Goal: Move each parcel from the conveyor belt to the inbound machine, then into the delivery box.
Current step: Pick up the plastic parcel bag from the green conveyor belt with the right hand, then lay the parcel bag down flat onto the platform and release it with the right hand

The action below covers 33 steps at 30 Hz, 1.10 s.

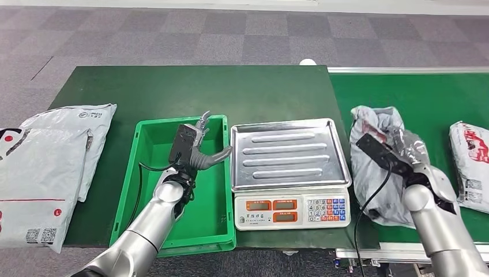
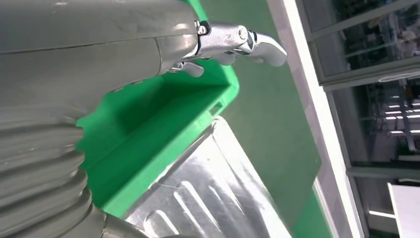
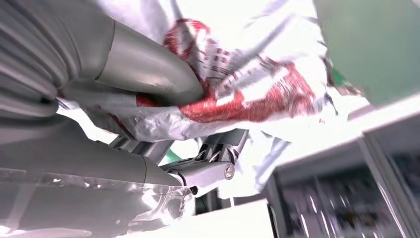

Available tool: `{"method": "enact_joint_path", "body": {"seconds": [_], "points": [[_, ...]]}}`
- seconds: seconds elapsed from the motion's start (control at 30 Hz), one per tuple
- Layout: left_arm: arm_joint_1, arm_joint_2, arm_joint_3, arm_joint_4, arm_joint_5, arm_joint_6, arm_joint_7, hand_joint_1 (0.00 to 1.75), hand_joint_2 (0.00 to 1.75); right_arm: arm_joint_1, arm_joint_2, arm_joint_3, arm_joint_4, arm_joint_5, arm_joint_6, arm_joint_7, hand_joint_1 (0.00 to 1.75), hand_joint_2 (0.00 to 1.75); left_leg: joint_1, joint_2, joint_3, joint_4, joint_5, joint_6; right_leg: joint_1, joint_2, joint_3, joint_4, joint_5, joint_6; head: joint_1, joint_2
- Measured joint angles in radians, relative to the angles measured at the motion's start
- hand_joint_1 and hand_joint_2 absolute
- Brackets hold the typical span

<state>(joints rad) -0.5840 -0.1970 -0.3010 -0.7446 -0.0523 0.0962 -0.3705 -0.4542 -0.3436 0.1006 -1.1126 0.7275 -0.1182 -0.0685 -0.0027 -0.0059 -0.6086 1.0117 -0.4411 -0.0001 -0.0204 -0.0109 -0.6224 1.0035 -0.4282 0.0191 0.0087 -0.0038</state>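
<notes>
Parcel (image 1: 375,161), a crumpled grey-white bag with red print, is held up above the green conveyor belt (image 1: 415,92) just to the right of the scale, and the right hand (image 1: 418,164) is on it. In the right wrist view the thumb (image 3: 148,74) presses into the bag's wrinkled plastic from one side while fingers (image 3: 218,163) reach under from the other, so the hand pinches the parcel (image 3: 257,94). A second parcel (image 1: 470,156) with red print rests further right on the belt, apart from the first.

The scale (image 1: 291,179), with its bare steel tray and orange displays, stands on the dark green bench (image 1: 190,86) between the belt and the green box (image 1: 210,225). The left hand (image 1: 199,147) hovers over that box with its fingers spread and nothing in them; the left wrist view shows the box's inner wall (image 2: 163,124) and the tray's edge beside it. Two grey mailing bags (image 1: 52,167) lie overlapping at the bench's left end.
</notes>
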Motion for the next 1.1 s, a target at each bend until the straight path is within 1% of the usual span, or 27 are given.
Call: {"method": "enact_joint_path", "body": {"seconds": [0.13, 0.23, 0.33, 0.43, 0.57, 0.7, 0.77, 0.87, 1.0, 1.1], "points": [[-0.027, -0.004, 0.001, 0.016, -0.001, -0.005, -0.012, 0.00, 1.75, -0.093, -0.012, -0.021, -0.001, -0.040, 0.006, -0.030, 1.75, 1.75, -0.001, 0.000, 0.000, 0.000, 0.000, 0.000, -0.001, 0.001, 0.000, 0.000, 0.001, 0.000, 0.000, 0.000], [-0.034, -0.006, 0.002, 0.024, -0.001, -0.004, -0.016, 0.00, 1.75, -0.138, -0.014, -0.026, 0.002, -0.046, 0.007, -0.035, 1.75, 1.75, -0.001, 0.000, 0.000, 0.001, 0.000, 0.000, -0.001, 0.001, 0.000, 0.000, 0.001, 0.000, 0.000, 0.000], [-0.036, -0.009, 0.002, 0.028, -0.001, 0.000, -0.024, 0.00, 1.75, -0.181, -0.014, -0.027, 0.027, -0.046, 0.007, -0.030, 1.75, 1.75, -0.001, 0.000, 0.000, 0.001, 0.000, 0.000, -0.001, 0.000, 0.000, 0.000, 0.001, 0.000, 0.000, 0.000], [-0.049, -0.012, 0.002, 0.038, 0.007, -0.002, -0.022, 0.00, 1.75, -0.248, -0.018, -0.026, 0.081, -0.055, 0.029, -0.008, 1.75, 1.75, -0.001, 0.000, 0.000, 0.001, 0.000, 0.000, -0.001, 0.000, 0.000, 0.000, 0.001, 0.000, 0.000, 0.000], [-0.081, -0.011, 0.002, 0.055, 0.023, -0.009, -0.009, 0.00, 1.75, -0.309, -0.040, -0.025, 0.125, -0.099, 0.058, 0.003, 1.75, 1.75, -0.001, -0.002, 0.000, 0.001, 0.000, 0.001, 0.000, -0.002, 0.001, 0.000, 0.001, 0.000, 0.000, 0.000], [-0.091, -0.011, 0.002, 0.068, 0.031, -0.009, -0.008, 0.00, 1.75, -0.312, -0.052, -0.025, 0.134, -0.143, 0.063, -0.017, 1.75, 1.75, -0.001, -0.001, 0.000, 0.001, 0.000, 0.000, 0.000, -0.001, 0.001, 0.000, 0.001, 0.000, 0.000, 0.000], [-0.093, -0.011, 0.002, 0.073, 0.034, -0.009, -0.012, 0.00, 1.75, -0.302, -0.047, -0.022, 0.131, -0.156, 0.063, -0.036, 1.75, 1.75, 0.000, -0.001, -0.001, 0.001, 0.000, 0.000, 0.000, -0.001, 0.001, 0.000, 0.001, 0.000, 0.000, 0.000], [-0.096, -0.012, 0.002, 0.082, 0.034, -0.006, -0.020, 0.00, 1.75, -0.291, -0.019, 0.004, 0.120, -0.155, 0.070, -0.054, 1.75, 1.75, 0.000, 0.000, 0.000, 0.000, 0.000, 0.000, 0.000, 0.001, 0.000, 0.000, 0.001, 0.000, 0.000, 0.000], [-0.100, -0.015, 0.002, 0.092, 0.034, -0.002, -0.027, 0.00, 1.75, -0.272, 0.028, 0.068, 0.096, -0.158, 0.073, -0.053, 1.75, 1.75, 0.000, 0.000, 0.000, 0.000, 0.000, 0.000, 0.000, 0.001, 0.000, 0.000, 0.001, 0.000, 0.000, 0.000], [-0.101, -0.015, 0.002, 0.097, 0.034, 0.000, -0.028, 0.00, 1.75, -0.265, 0.044, 0.101, 0.085, -0.171, 0.071, -0.051, 1.75, 1.75, 0.000, -0.001, 0.000, 0.000, 0.001, 0.000, 0.000, -0.001, 0.000, 0.001, 0.001, 0.000, 0.000, 0.000]]}}
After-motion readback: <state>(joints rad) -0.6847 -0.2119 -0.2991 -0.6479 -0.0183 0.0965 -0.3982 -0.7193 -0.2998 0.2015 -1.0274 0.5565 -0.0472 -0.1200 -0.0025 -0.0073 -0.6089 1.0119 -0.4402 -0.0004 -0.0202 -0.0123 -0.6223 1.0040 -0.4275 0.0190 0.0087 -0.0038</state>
